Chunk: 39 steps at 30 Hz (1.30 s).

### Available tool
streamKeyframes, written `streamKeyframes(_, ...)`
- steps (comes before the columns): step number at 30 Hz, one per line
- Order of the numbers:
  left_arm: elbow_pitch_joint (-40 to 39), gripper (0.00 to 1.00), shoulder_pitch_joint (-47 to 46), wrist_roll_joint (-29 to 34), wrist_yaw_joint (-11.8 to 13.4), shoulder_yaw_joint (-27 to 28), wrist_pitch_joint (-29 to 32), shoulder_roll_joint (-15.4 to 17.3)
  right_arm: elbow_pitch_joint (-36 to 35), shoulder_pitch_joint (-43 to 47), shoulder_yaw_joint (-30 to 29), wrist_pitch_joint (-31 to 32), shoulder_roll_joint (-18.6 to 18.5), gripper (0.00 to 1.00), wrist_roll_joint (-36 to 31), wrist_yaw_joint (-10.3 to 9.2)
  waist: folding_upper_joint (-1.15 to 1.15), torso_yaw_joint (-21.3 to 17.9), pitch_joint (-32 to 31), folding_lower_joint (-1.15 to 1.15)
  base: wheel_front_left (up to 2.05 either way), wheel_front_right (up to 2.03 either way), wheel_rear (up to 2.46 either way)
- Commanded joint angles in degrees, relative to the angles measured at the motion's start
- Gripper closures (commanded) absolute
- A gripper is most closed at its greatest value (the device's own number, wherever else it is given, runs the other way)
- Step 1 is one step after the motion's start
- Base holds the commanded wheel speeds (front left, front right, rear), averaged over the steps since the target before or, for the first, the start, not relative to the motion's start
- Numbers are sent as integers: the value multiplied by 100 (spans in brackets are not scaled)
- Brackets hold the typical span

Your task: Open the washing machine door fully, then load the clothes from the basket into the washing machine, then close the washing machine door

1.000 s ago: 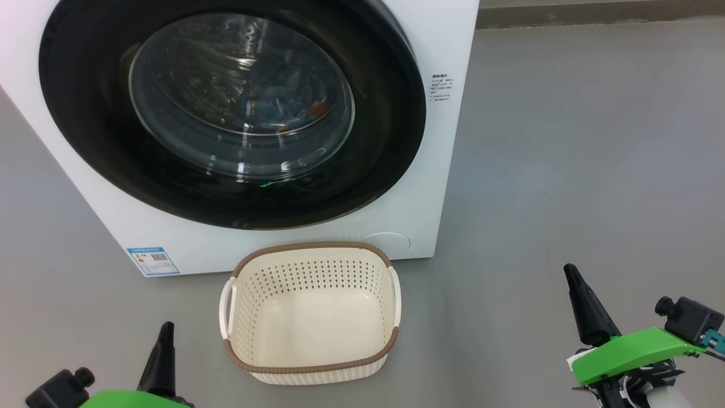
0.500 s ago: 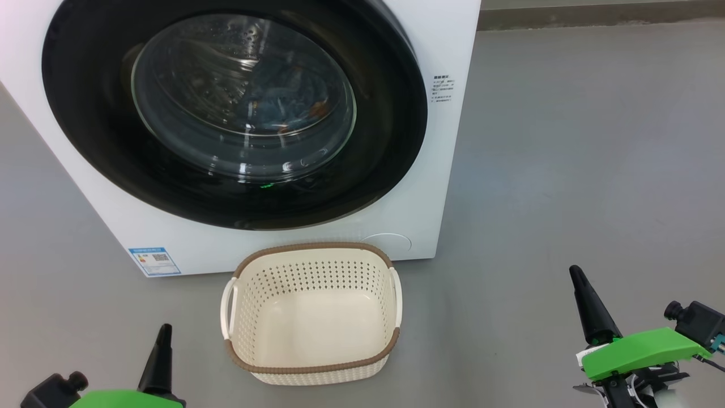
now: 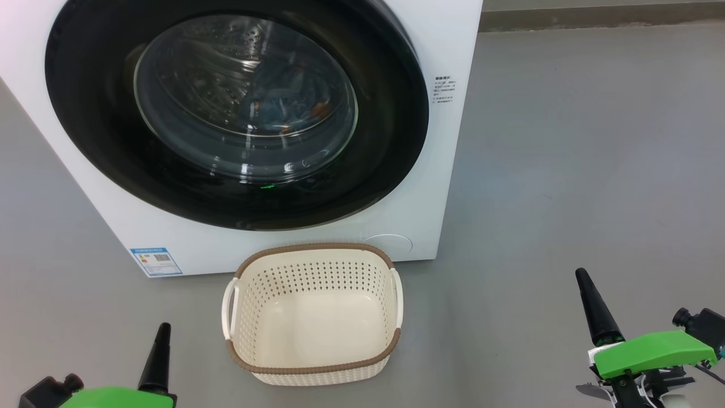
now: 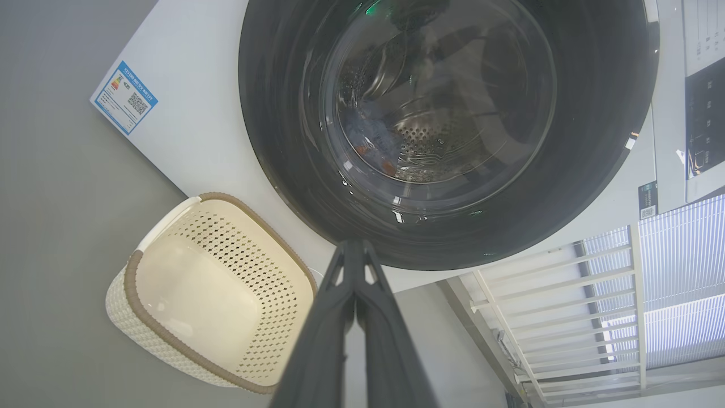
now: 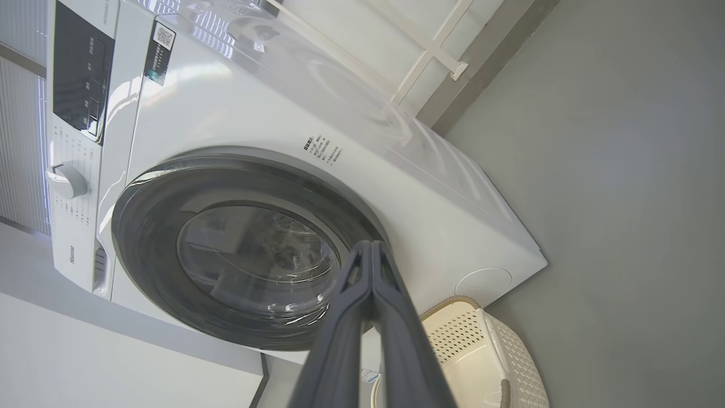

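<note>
At the lower left, the left hand [image 3: 163, 330] is held well above the floor [image 3: 566, 170], its two fingers pressed together with nothing between them. Beyond it stands the washing machine [image 3: 442, 170], with a blue label [image 3: 156, 261] low on its front. The door [image 3: 391, 130] lies flat against the front of the machine, and no gap shows around its black ring. It looks shut. Through the glass, blue clothes [image 3: 283, 107] with orange-brown marks lie inside the drum. The basket [image 3: 314, 247] sits on the floor just in front of the machine, below the door, and holds nothing. At the lower right, the right hand [image 3: 582, 279] is well apart from both basket and machine. Its fingers are also pinched together and empty.

Judging from how things lie, the loading is done and the closing step is at its end or complete. The pictures cannot confirm that the latch has caught. If it has not, the next move calls for a firm push on the door's outer ring, on the side away from the hinge. Otherwise both hands need only keep clear.
</note>
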Motion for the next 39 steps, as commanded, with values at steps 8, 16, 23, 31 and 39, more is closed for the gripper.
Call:
streamKeyframes(8, -88, 100, -267, -488, -12, 252, 156, 35, -166, -36, -53, 165, 45, 100, 541, -4, 0, 11, -9, 0, 0, 0, 0)
streamKeyframes(16, -69, 100, -288, -872, -13, 341, 292, 1, -170, -15, -150, 302, 105, 100, 980, -5, 0, 21, -19, 0, 0, 0, 0)
streamKeyframes(23, -52, 100, -306, -1207, -13, 420, 412, -28, -174, 2, -236, 422, 158, 100, 1364, -6, 0, 31, -27, 0, 0, 0, 0)
streamKeyframes(31, -32, 100, -327, -1592, -14, 510, 549, -62, -178, 22, -335, 560, 219, 100, 1804, -7, 0, 41, -36, 0, 0, 0, 0)
streamKeyframes(39, -13, 100, -348, -1973, -15, 600, 685, -96, -182, 42, -433, 698, 280, 100, 2240, -7, 0, 52, -45, 0, 0, 0, 0)
